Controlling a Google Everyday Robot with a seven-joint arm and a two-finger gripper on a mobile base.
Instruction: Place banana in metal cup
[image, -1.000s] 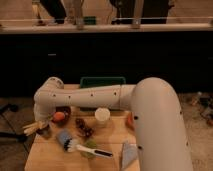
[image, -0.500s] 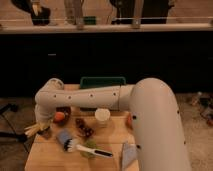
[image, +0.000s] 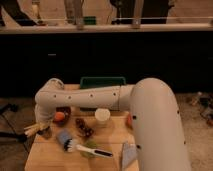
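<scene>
Gripper (image: 39, 129): at 8 o'clock, opening to let go of banana (image: 32, 129).
Cup (image: 46, 133): just beneath, waiting.

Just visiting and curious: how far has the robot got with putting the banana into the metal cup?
Nothing looks finished yet. In hand: the gripper hangs beside the small dull grey metal cup at the wooden table's left edge, with something pale yellow at its tip, perhaps the small curved banana. Left: dropping it into the cup.
</scene>
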